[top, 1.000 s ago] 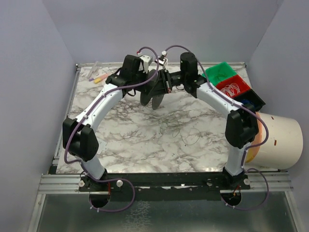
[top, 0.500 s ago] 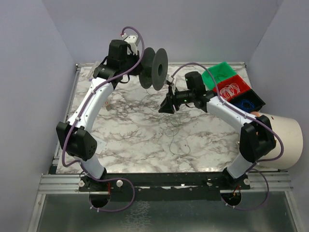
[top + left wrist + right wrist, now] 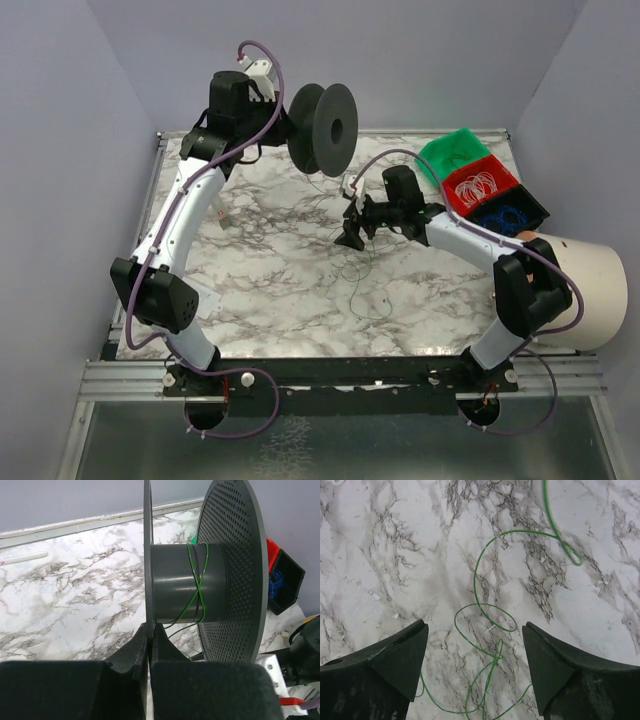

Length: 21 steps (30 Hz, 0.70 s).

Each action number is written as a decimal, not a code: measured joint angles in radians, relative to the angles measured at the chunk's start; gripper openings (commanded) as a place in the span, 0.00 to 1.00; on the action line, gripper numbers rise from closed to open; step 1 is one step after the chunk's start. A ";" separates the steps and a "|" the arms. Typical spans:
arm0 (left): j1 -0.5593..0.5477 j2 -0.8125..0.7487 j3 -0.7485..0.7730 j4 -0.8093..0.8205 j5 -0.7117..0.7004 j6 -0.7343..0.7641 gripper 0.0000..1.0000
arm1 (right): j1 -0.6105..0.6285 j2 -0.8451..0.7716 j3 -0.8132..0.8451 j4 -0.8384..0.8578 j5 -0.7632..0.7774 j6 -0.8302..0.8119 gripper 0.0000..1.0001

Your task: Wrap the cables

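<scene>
A black round spool (image 3: 325, 128) hangs in the air over the table's back edge, and my left gripper (image 3: 287, 125) is shut on one of its thin flanges (image 3: 148, 555). A thin green cable (image 3: 198, 580) crosses a few turns round the spool's hub (image 3: 175, 587) and trails down to the marble table (image 3: 250, 290). There it lies in loose curls (image 3: 352, 278). My right gripper (image 3: 352, 232) hovers low over those curls (image 3: 475, 580), open, with nothing between its fingers (image 3: 395, 655).
Green (image 3: 455, 150), red (image 3: 483, 180) and black (image 3: 512, 212) bins stand at the back right, the red one with whitish coils, the black one with blue coils. A white bucket (image 3: 580, 290) sits off the table's right edge. A white pen (image 3: 25, 557) lies by the back rail.
My left arm lifted the spool up and away from the right gripper. The right gripper went from shut to open and dropped towards the table's middle, over the loose cable.
</scene>
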 measured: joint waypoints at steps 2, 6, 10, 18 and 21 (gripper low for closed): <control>0.005 -0.002 0.000 0.009 0.015 -0.011 0.00 | 0.009 0.006 -0.026 0.019 0.008 -0.020 0.81; 0.015 -0.003 0.000 0.017 0.038 -0.030 0.00 | 0.051 0.031 -0.056 0.105 0.083 -0.045 0.82; 0.018 -0.004 0.000 0.023 0.055 -0.040 0.00 | 0.080 0.078 -0.055 0.195 0.175 -0.054 0.79; 0.060 -0.032 -0.028 0.053 0.122 -0.085 0.00 | 0.100 0.176 -0.053 0.302 0.333 -0.074 0.00; 0.105 -0.048 -0.039 0.074 0.170 -0.105 0.00 | 0.089 0.174 -0.056 0.334 0.401 -0.026 0.00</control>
